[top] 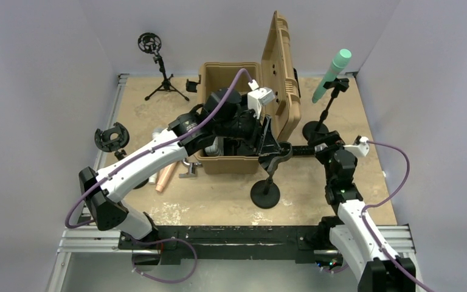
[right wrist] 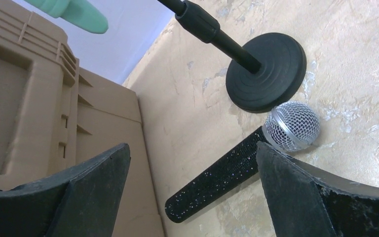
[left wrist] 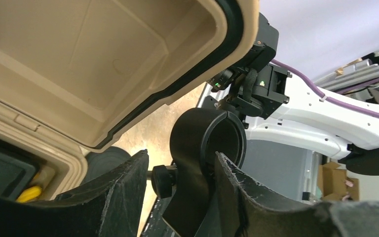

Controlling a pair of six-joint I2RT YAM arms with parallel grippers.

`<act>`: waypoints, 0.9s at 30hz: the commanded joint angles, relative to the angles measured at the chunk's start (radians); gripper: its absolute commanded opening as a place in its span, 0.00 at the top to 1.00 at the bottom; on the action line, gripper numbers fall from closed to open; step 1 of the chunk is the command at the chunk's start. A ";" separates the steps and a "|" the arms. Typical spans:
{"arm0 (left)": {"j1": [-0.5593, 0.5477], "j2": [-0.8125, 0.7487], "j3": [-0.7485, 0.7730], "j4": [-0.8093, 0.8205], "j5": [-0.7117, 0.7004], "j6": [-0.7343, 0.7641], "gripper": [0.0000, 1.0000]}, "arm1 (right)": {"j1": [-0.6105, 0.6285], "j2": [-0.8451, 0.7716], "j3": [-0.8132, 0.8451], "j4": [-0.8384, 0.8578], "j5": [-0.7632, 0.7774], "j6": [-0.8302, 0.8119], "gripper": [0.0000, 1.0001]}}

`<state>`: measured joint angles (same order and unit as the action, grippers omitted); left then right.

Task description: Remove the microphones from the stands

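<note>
The microphone [right wrist: 237, 170], black glitter with a silver mesh head, lies flat on the table beside the tan case; in the top view it shows as a dark bar [top: 298, 148]. My right gripper [right wrist: 192, 148] is open above it, a finger on either side and neither touching it; in the top view the right gripper [top: 319, 146] sits just right of the case. The short stand [top: 265, 193] has a round base, and its black clip [left wrist: 205, 143] is empty. My left gripper [left wrist: 181, 155] is part open around that clip, in front of the case [top: 272, 151].
The open tan case [top: 231, 76] fills the middle, lid upright. A second stand [top: 314, 129] behind the microphone holds a green microphone [top: 333, 73]; its round base [right wrist: 266, 71] almost touches the mesh head. A tripod mount [top: 158, 67] stands at back left, and loose parts [top: 110, 137] lie at the left.
</note>
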<state>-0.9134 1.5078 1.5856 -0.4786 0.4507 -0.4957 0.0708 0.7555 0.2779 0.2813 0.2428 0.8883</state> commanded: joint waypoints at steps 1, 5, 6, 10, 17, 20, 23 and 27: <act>-0.002 0.013 -0.042 0.033 0.006 -0.018 0.51 | -0.004 -0.027 0.073 -0.069 -0.007 -0.080 0.01; -0.015 -0.015 -0.185 0.079 -0.053 -0.014 0.51 | -0.003 -0.021 0.182 -0.187 0.015 -0.101 0.01; -0.023 -0.017 -0.213 0.090 -0.071 -0.013 0.51 | -0.004 -0.019 0.208 -0.214 0.024 -0.108 0.01; -0.054 0.004 -0.282 0.112 -0.130 -0.002 0.52 | -0.003 -0.036 0.272 -0.259 0.039 -0.152 0.01; -0.097 0.001 -0.379 0.181 -0.204 -0.012 0.54 | -0.004 -0.078 0.309 -0.255 0.020 -0.203 0.01; -0.098 0.003 -0.396 0.178 -0.213 0.002 0.53 | -0.004 -0.076 0.351 -0.260 -0.022 -0.268 0.01; -0.098 0.008 -0.367 0.130 -0.237 0.032 0.50 | -0.004 -0.058 0.396 -0.268 -0.063 -0.341 0.01; -0.096 -0.011 -0.355 0.122 -0.248 0.043 0.46 | -0.004 -0.032 0.478 -0.342 -0.073 -0.394 0.01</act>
<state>-1.0027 1.4982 1.2343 -0.2256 0.2420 -0.5255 0.0708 0.7086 0.6498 -0.0109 0.2035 0.5980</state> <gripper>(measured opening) 0.514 0.984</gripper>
